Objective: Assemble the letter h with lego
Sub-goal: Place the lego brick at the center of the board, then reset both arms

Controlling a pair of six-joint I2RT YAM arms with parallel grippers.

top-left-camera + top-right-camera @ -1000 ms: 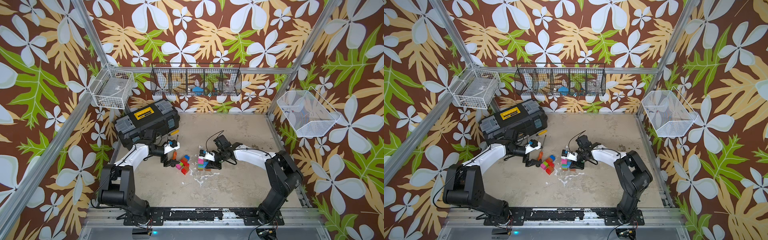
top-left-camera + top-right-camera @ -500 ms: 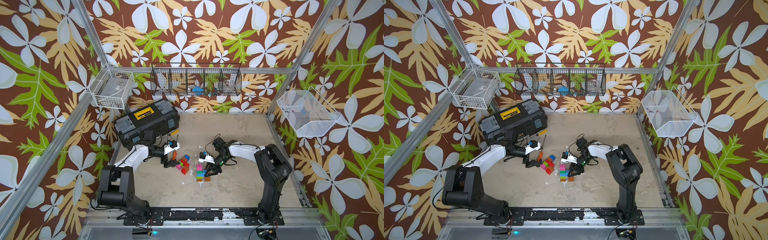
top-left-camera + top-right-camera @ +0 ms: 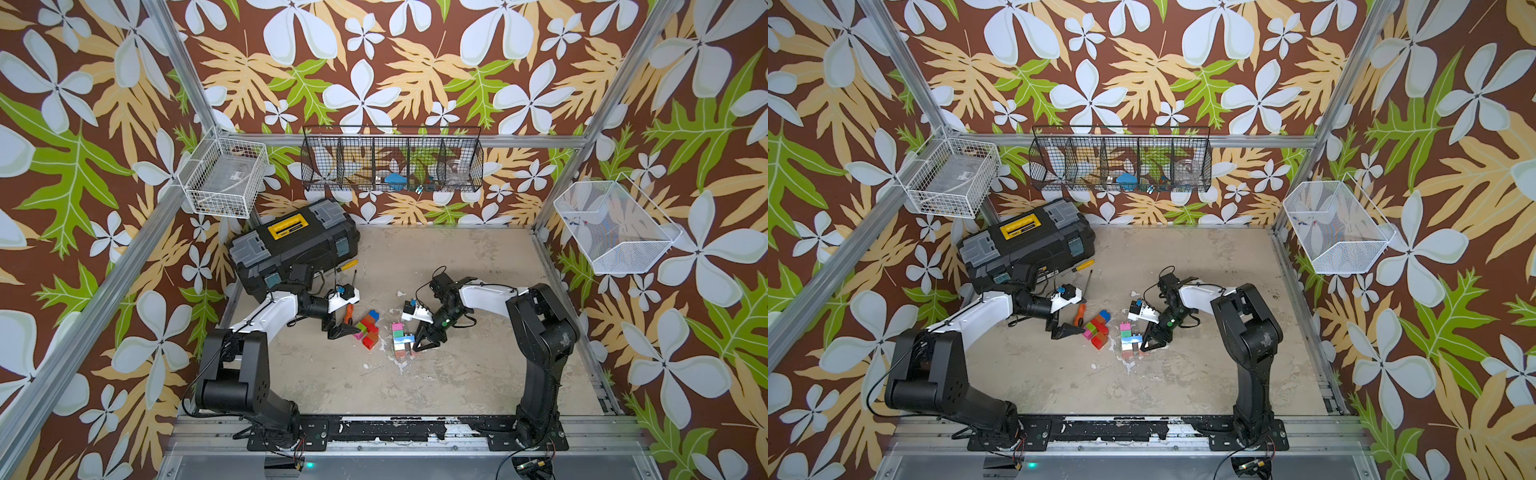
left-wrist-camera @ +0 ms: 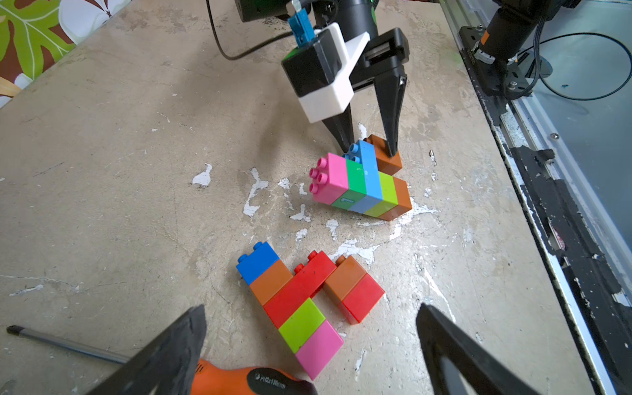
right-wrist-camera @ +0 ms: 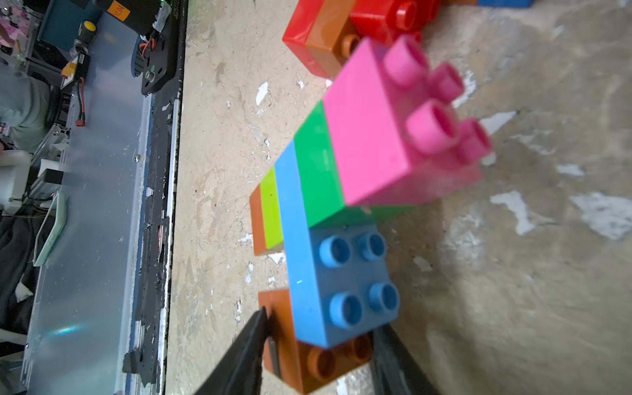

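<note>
The flat-lying h-shaped cluster of pink, green, blue and orange plastic bricks is straddled at its short leg by the right gripper; clamping cannot be told. The left gripper is spread wide.

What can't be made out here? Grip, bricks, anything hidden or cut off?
- Grip of the right pincer on the letter h: the blue brick covers the contact in the right wrist view, so I cannot tell whether it is clamped or loose.
- The screwdriver: handle cut off by the left wrist view's edge.
- Contents of the black wire basket: too small in both top views.
</note>
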